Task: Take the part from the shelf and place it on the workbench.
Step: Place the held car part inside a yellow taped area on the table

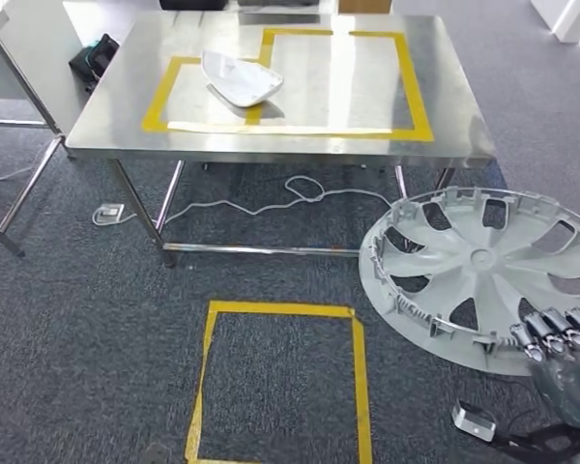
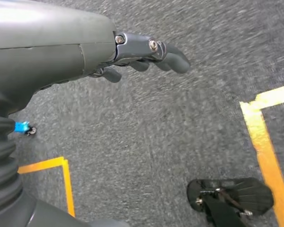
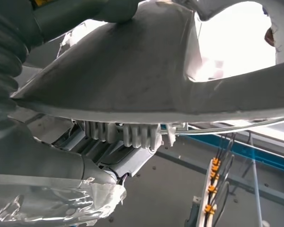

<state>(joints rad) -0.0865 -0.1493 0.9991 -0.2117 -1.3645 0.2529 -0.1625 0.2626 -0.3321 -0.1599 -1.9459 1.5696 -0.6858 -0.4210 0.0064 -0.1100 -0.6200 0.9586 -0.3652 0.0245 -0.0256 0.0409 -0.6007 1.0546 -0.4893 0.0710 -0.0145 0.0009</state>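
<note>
Head view has the right hand (image 1: 565, 340) gripping the rim of the wheel cover (image 1: 484, 266), fingers (image 1: 557, 329) hooked over its near edge, so the part is in the air off the bench's (image 1: 302, 145) near right corner, not yet over it. The left hand (image 2: 147, 54) hangs above grey carpet with fingers loosely spread, holding nothing. The step in hand looks like the carry to the bench: I would lift the cover above the near edge, keep it level, and lower it flat inside the yellow tape (image 1: 415, 97), away from the white panel (image 1: 241, 77) lying toward the far left. The cover is thin silver-grey plastic, round, with swept spokes, cut-outs and small rim clips; held by one edge it may sag or slip. The bench is smooth, reflective steel.
</note>
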